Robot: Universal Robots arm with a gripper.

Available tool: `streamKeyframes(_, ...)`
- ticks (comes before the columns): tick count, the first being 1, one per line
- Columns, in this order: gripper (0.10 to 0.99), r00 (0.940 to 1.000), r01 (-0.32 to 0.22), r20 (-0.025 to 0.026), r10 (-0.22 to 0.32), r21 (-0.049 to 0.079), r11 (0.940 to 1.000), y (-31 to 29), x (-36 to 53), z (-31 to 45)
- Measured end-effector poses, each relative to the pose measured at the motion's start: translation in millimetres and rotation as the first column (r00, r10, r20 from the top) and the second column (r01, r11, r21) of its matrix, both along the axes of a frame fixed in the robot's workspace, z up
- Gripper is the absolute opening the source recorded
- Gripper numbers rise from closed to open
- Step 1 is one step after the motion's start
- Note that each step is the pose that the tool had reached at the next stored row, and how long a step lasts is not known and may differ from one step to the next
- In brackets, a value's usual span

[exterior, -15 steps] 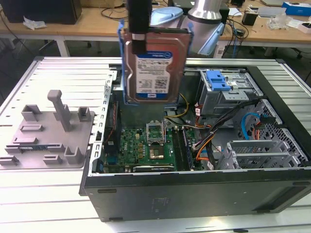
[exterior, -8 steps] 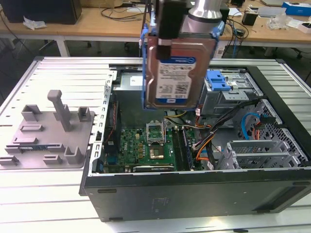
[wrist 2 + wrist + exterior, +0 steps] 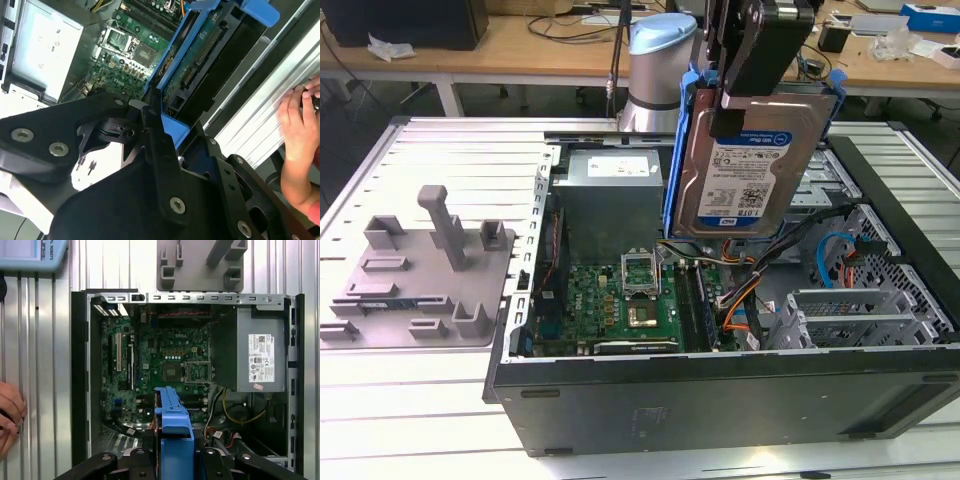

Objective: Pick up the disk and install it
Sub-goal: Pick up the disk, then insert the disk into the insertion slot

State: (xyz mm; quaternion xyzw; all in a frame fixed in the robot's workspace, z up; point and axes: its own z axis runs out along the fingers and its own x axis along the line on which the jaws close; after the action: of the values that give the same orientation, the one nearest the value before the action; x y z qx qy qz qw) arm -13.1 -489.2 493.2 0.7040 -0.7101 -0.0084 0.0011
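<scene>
My gripper (image 3: 732,112) is shut on the disk (image 3: 752,170) and holds it upright in the air over the open computer case (image 3: 720,378). The disk is a silver drive with a white-and-blue label, framed by a bright blue carrier (image 3: 678,150). In the second wrist view the black fingers (image 3: 151,122) clamp the carrier's edge, and the disk's (image 3: 200,65) green circuit side shows. In the first wrist view the disk (image 3: 174,427) appears edge-on between the gripper's black links, above the motherboard (image 3: 165,360).
Inside the case lie a grey power supply (image 3: 610,190), the motherboard (image 3: 620,300), loose cables and a metal drive cage (image 3: 860,312). A grey fixture plate (image 3: 420,270) lies at the exterior view's left. A person's hand (image 3: 300,130) rests on the ribbed table beside the case.
</scene>
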Motion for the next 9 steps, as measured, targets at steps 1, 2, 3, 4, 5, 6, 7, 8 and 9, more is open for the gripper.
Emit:
streamKeyframes(1, 0.369, 1.0, 0.0, 0.0001, 0.0, 0.0, 1.0, 0.0, 0.0, 0.0)
streamKeyframes(2, 0.369, 1.0, 0.0, 0.0, 0.0, 0.0, 1.0, 0.0, 0.0, 0.0)
streamKeyframes(3, 0.369, 1.0, 0.0, 0.0, 0.0, 0.0, 1.0, -0.1, 0.1, 0.1)
streamKeyframes(4, 0.369, 1.0, 0.0, 0.0, 0.0, 0.0, 1.0, -0.2, 0.4, 0.0)
streamKeyframes(5, 0.369, 1.0, 0.0, 0.0, 0.0, 0.0, 1.0, -0.4, 0.8, 0.1)
streamKeyframes(6, 0.369, 1.0, 0.0, 0.0, 0.0, 0.0, 1.0, -0.5, 0.8, 0.0)
streamKeyframes(7, 0.369, 1.0, 0.0, 0.0, 0.0, 0.0, 1.0, -0.5, 0.9, 0.1)
streamKeyframes(8, 0.369, 1.0, 0.0, 0.0, 0.0, 0.0, 1.0, -0.5, 0.9, 0.0)
streamKeyframes(9, 0.369, 1.0, 0.0, 0.0, 0.0, 0.0, 1.0, -0.5, 1.0, 0.1)
